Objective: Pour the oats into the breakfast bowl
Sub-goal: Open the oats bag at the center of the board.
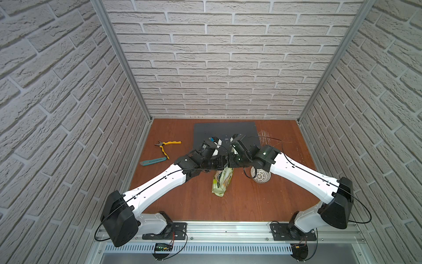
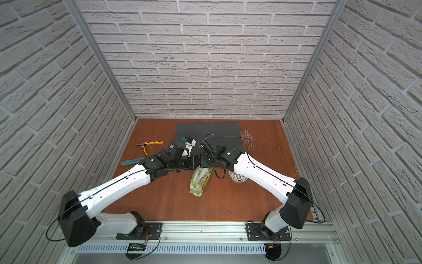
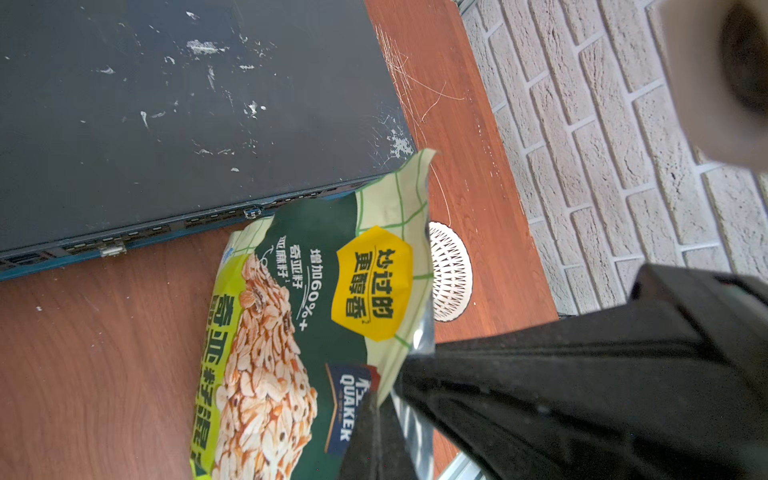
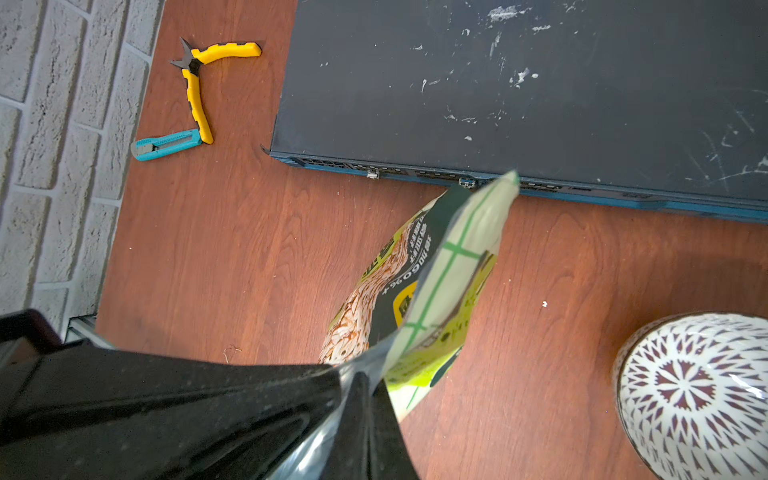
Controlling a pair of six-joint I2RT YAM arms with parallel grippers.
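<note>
The green-and-white checked oat pouch (image 1: 222, 182) (image 2: 201, 182) hangs upright over the middle of the table, its lower end near the wood. No loose oats show, only the picture on the pouch (image 3: 266, 332) (image 4: 436, 291). My left gripper (image 1: 225, 163) (image 3: 390, 386) is shut on one side of its top edge. My right gripper (image 1: 233, 161) (image 4: 357, 374) is shut on the other side, and silver lining shows at both pinches. The white lattice-patterned breakfast bowl (image 1: 260, 176) (image 2: 238, 177) (image 3: 451, 270) (image 4: 698, 390) stands just right of the pouch, partly under my right arm.
A flat dark grey box (image 1: 226, 130) (image 4: 519, 83) lies behind the pouch at the back of the table. Yellow-handled pliers (image 1: 166, 146) (image 4: 199, 83) and a teal utility knife (image 1: 153, 161) (image 4: 166, 144) lie at the left. Brick walls close in three sides.
</note>
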